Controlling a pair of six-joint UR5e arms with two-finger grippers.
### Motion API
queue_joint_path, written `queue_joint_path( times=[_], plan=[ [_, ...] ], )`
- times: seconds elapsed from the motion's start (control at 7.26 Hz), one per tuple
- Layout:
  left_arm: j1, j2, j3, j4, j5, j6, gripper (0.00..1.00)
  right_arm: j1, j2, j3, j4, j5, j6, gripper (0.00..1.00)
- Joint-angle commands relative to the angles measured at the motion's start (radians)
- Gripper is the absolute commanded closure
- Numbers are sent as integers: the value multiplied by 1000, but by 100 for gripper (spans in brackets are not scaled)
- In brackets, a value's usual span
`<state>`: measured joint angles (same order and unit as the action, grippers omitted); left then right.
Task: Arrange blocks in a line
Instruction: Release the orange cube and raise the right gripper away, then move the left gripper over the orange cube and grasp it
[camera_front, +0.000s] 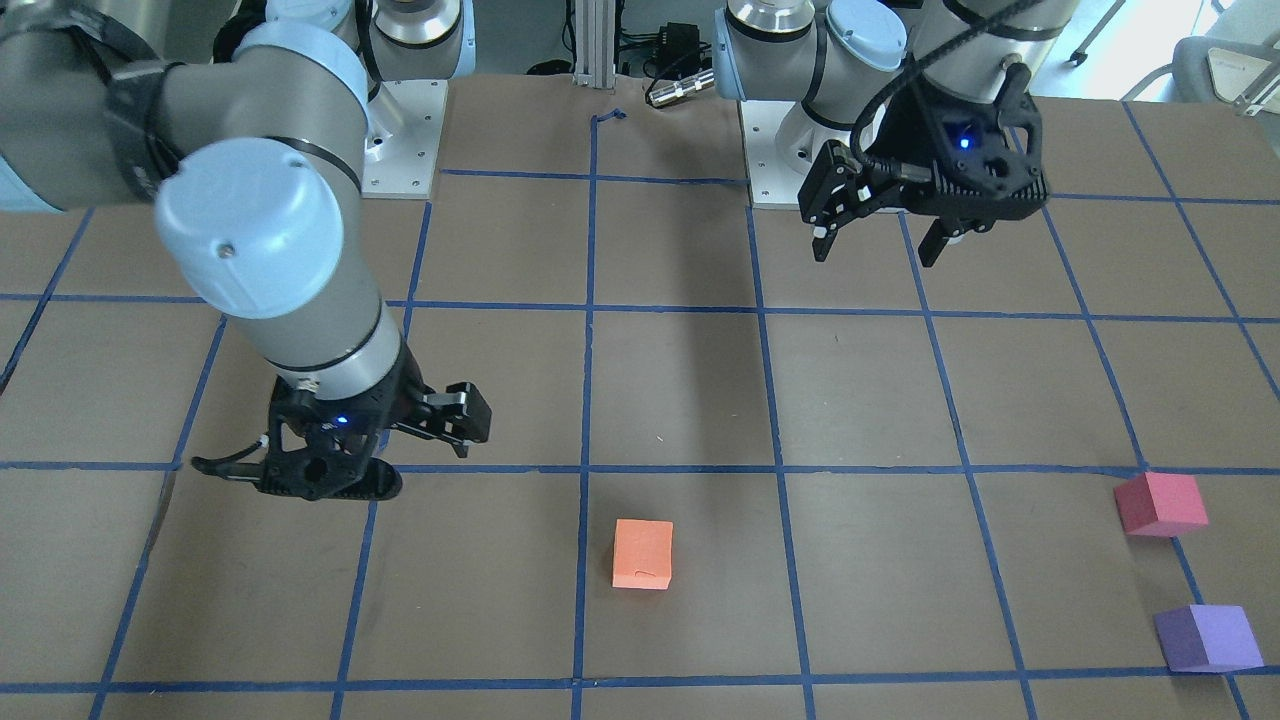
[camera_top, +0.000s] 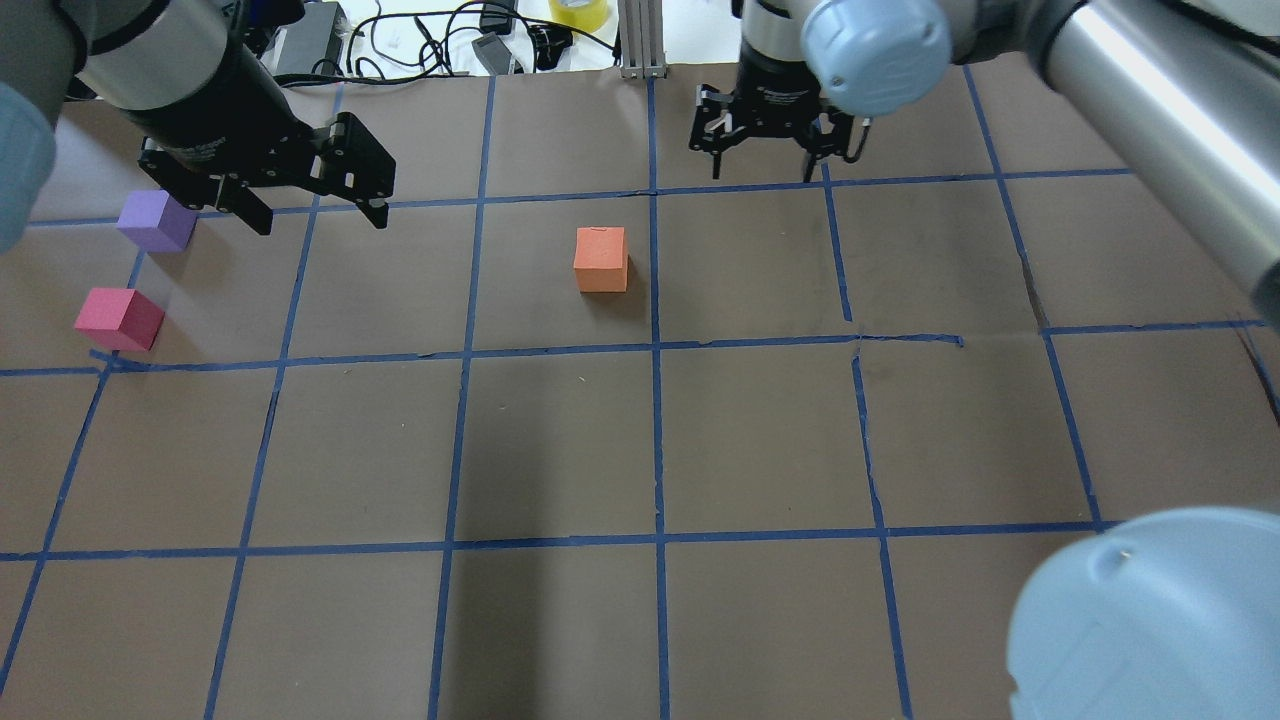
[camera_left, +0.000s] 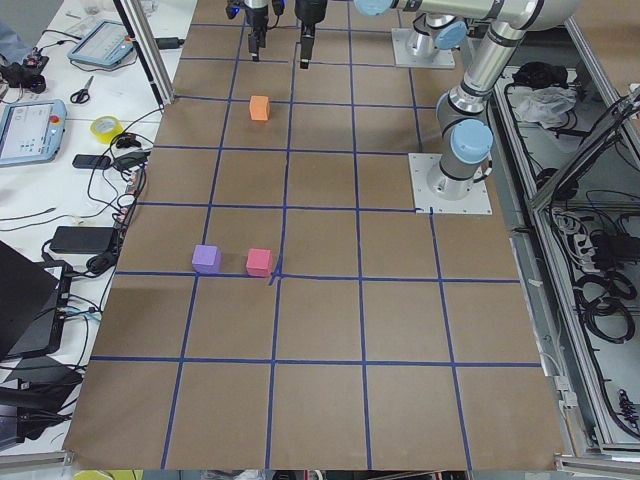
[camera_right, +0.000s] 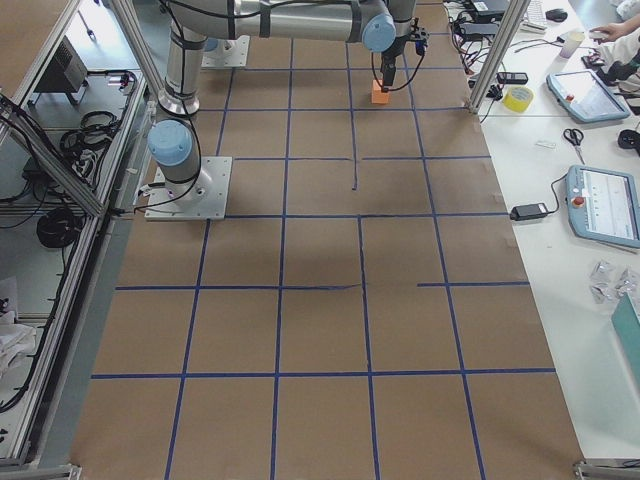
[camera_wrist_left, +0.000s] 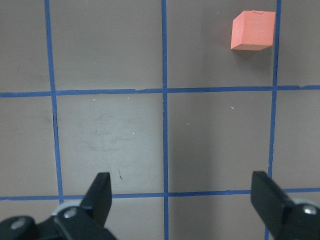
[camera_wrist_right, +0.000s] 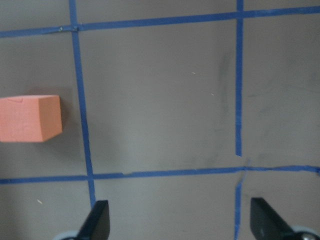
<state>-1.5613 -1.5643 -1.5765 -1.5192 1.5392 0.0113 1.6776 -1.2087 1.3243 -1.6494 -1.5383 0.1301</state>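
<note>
The orange block (camera_front: 643, 553) (camera_top: 601, 260) lies alone near the table's middle, on the far side from my base. The red-pink block (camera_front: 1160, 503) (camera_top: 119, 319) and the purple block (camera_front: 1207, 638) (camera_top: 157, 220) lie close together, apart, at my far left. My left gripper (camera_front: 876, 255) (camera_top: 321, 225) hangs open and empty high above the table, right of the purple block in the overhead view. Its wrist view (camera_wrist_left: 181, 182) shows the orange block (camera_wrist_left: 253, 30) at top right. My right gripper (camera_front: 335, 465) (camera_top: 762, 176) is open and empty, well above the table, near the orange block (camera_wrist_right: 30, 118).
Blue tape lines (camera_top: 655, 350) divide the brown table into squares. Both arm bases (camera_front: 405, 130) (camera_front: 775, 160) stand at the robot's edge. An aluminium post (camera_top: 640, 40), cables and a yellow tape roll (camera_top: 572, 10) sit beyond the far edge. Teach pendants (camera_right: 605, 205) lie on a side bench.
</note>
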Motion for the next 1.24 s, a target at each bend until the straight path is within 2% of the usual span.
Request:
queue_joint_path(
  times=[0.0, 0.14, 0.28, 0.55, 0.83, 1.1],
  plan=[
    [-12, -141, -48, 131, -20, 5, 0, -71, -191, 88, 101, -6, -150, 0],
    [-23, -189, -87, 230, -21, 6, 0, -79, -251, 139, 109, -38, -152, 0],
    [-23, -254, -99, 345, -22, -5, 0, -79, -262, 156, 91, -39, -145, 0],
    [-34, -388, -74, 520, -21, 1, 0, -73, -273, 154, 95, -22, -75, 0],
    [-144, -489, 60, 525, -8, -101, 0, -68, -323, 179, 100, 24, -85, 0],
    [-224, -612, 169, 548, -5, -172, 0, -73, -353, 231, 99, 18, -89, 0]
  ],
)
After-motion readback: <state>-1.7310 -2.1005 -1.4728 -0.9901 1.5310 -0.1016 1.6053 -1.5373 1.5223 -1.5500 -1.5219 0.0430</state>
